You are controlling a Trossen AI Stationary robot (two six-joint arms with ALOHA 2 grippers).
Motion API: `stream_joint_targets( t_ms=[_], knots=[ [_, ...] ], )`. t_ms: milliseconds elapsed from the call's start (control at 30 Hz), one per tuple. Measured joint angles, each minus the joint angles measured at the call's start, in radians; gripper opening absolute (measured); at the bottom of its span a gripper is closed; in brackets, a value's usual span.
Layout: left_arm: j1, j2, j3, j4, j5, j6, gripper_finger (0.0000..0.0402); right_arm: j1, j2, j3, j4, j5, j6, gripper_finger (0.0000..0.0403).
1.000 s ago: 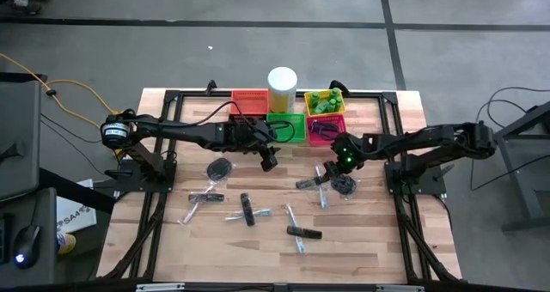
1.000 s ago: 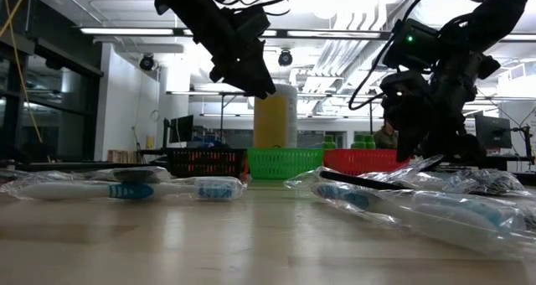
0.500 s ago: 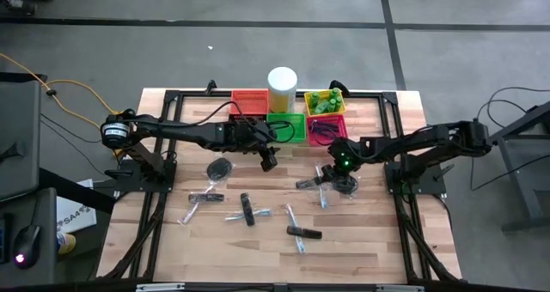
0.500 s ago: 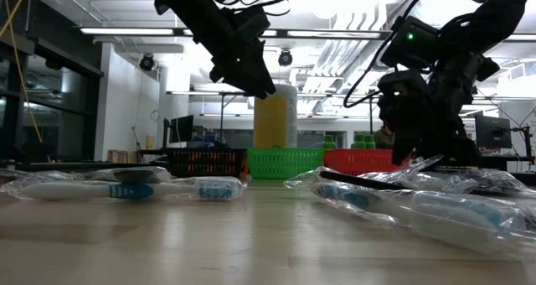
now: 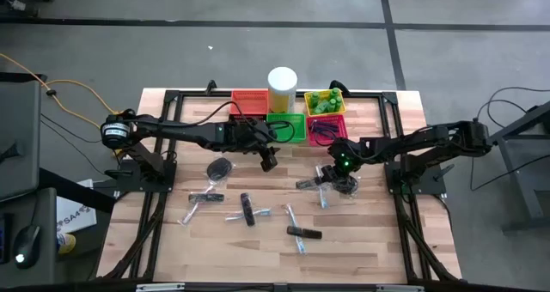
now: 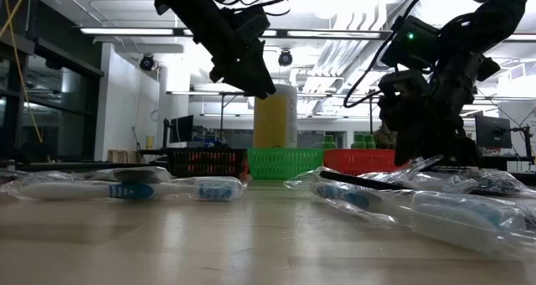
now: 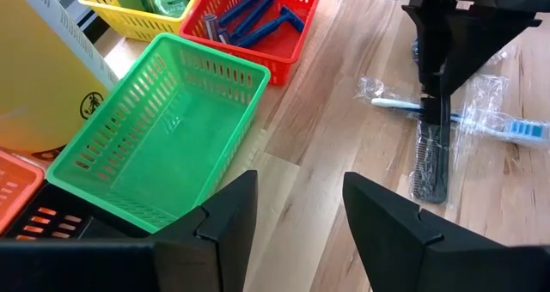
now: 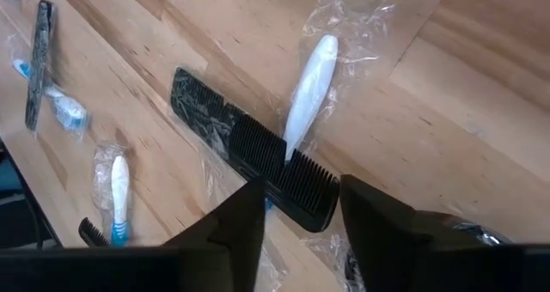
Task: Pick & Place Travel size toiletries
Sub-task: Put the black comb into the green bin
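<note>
High view: green lumps in yellow basket, many toiletries left on table. Left wrist view: razors already in red basket; left gripper apart, empty. Right wrist view: right gripper apart, black comb just beyond its jaws.

the surface is pale striped wood. five mesh baskets: one green, one red with blue razors, one yellow with green lumps, one orange, one black. a black comb crosses a clear-wrapped white toothbrush. both claws, left and right, are black.
</note>
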Motion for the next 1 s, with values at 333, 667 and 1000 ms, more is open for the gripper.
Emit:
stream_joint_targets(
  t_ms=[333,667,1000],
  knots=[
    [0.000,0.000,0.000,0.000,0.000,0.000,0.0174,0.000,0.000,0.001,0.001,-0.003,-0.008,0.0053],
    [0.000,0.000,0.000,-0.001,0.000,0.000,0.0174,-0.002,-0.002,0.004,0.019,-0.060,-0.053,0.0009],
    [0.000,0.000,0.000,-0.001,0.000,0.000,0.0174,-0.002,-0.003,0.002,0.066,-0.109,-0.054,0.0006]
  ],
)
